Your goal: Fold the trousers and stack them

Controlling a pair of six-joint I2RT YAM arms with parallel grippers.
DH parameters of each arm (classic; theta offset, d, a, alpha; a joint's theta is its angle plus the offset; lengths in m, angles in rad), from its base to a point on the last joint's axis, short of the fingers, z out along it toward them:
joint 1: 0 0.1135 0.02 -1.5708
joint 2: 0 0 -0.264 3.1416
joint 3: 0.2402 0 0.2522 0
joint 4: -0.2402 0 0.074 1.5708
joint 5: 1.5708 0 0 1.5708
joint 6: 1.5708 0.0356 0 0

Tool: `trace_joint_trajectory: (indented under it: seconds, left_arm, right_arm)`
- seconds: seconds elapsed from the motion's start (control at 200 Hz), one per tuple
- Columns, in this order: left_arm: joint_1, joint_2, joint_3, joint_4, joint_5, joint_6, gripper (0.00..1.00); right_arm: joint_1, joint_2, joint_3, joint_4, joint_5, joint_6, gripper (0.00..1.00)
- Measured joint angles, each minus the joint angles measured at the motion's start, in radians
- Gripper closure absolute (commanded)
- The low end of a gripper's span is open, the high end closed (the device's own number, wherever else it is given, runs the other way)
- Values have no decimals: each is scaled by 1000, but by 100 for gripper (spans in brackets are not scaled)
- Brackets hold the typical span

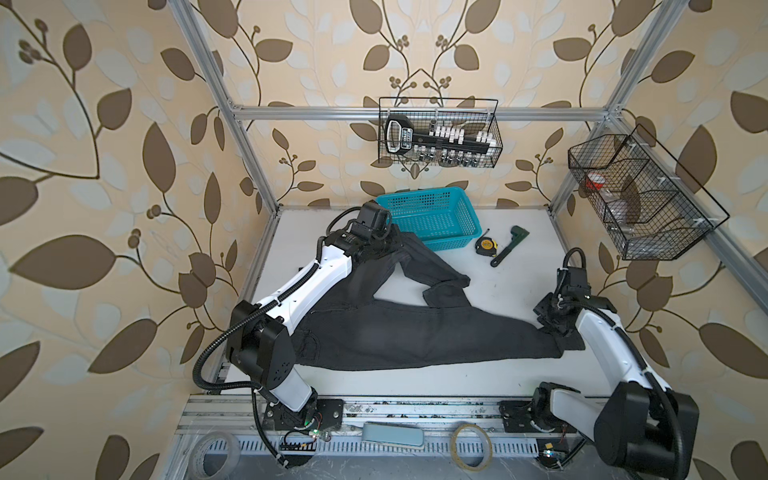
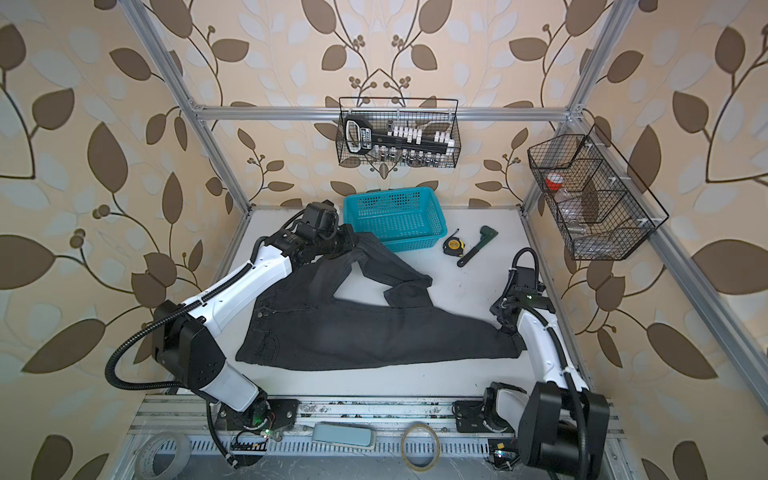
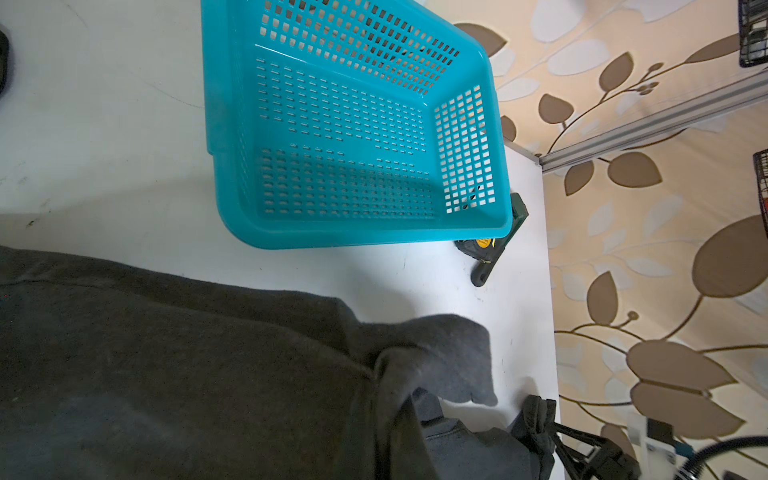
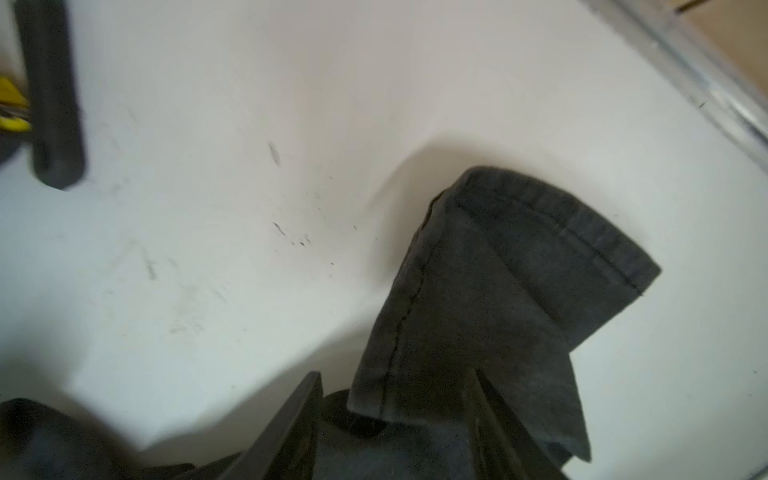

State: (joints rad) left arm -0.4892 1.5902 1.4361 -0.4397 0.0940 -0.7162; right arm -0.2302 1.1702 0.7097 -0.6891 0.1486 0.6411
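The dark charcoal trousers (image 1: 415, 336) (image 2: 374, 332) lie spread over the white table, waist at the left and one long leg running right. The other leg rises to my left gripper (image 1: 388, 239) (image 2: 345, 245), which is shut on a fold of it beside the teal basket; from there it drops to its hem. In the left wrist view the cloth (image 3: 166, 374) covers the fingers. My right gripper (image 1: 548, 328) (image 4: 395, 415) is at the long leg's hem (image 4: 498, 270). Its jaws stand open, with the hem cloth lying loose between them.
The teal basket (image 1: 432, 245) (image 3: 353, 232) sits at the back of the table. A yellow-black tape measure (image 1: 486, 246) and a dark green wrench (image 1: 509, 245) lie right of it. Wire baskets (image 1: 440, 133) hang on the frame. Tape rolls (image 1: 471, 446) rest on the front rail.
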Motion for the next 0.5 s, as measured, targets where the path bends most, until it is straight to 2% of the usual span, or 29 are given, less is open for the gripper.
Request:
trace_joint_trajectory:
  seconds: [0.14,0.23,0.405,0.5]
  left_arm:
    - [0,0,-10,10,23,-2,100]
    - [0,1,-48,37,63,-9,100]
    - [-23,36,-119,51,118,5,100]
    - [-56,71,-147,56,135,32,100]
  right_arm:
    - [-2,21,-18,33,-7,-36,46]
    - [-14,60,-18,56,3,-50,50]
    - [-60,106,-23,70,61,-45,68]
    - [-69,97,-23,69,99,-33,84]
